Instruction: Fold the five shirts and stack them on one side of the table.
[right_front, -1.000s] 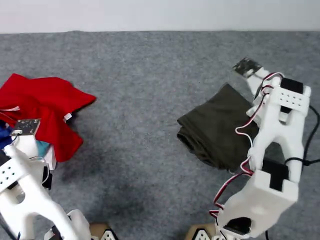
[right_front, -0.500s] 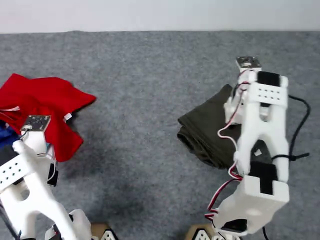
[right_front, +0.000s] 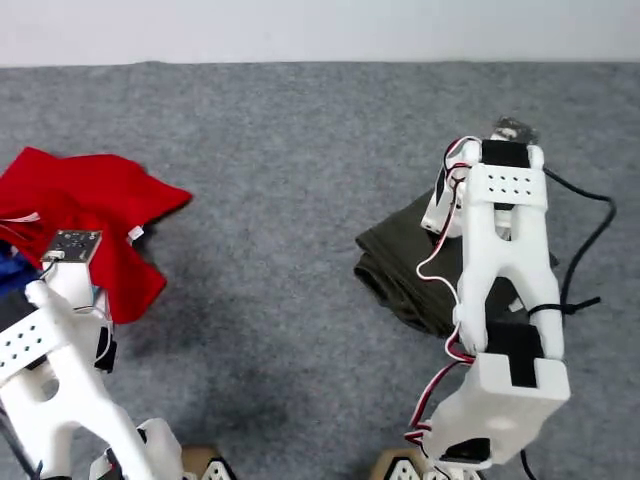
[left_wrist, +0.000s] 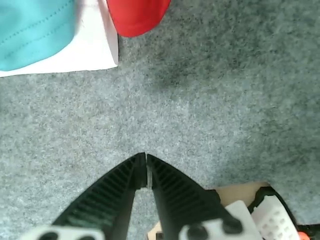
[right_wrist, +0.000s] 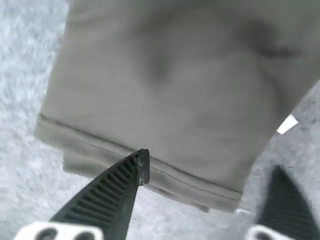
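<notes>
A folded olive shirt (right_front: 405, 262) lies on the right of the grey table. My right arm (right_front: 503, 225) stretches over its right half. In the right wrist view my right gripper (right_wrist: 210, 162) is open above the olive shirt (right_wrist: 175, 75), one fingertip (right_wrist: 142, 161) over its hemmed edge. A crumpled red shirt (right_front: 92, 212) lies at the far left, with a bit of blue cloth (right_front: 8, 270) beside it. My left gripper (left_wrist: 145, 160) is shut over bare carpet, close to a teal shirt (left_wrist: 31, 26), a white piece (left_wrist: 87, 50) and the red shirt's tip (left_wrist: 136, 14).
The grey carpeted table (right_front: 280, 150) has open room in the middle and along the back. A pale wall runs behind the far edge. A small white tag (right_wrist: 287, 124) peeks out beside the olive shirt. The left arm's base (left_wrist: 250, 210) shows near the front edge.
The right arm has swung left from the table's right side to over the olive shirt. The left arm shifted slightly a second ago and has since kept still.
</notes>
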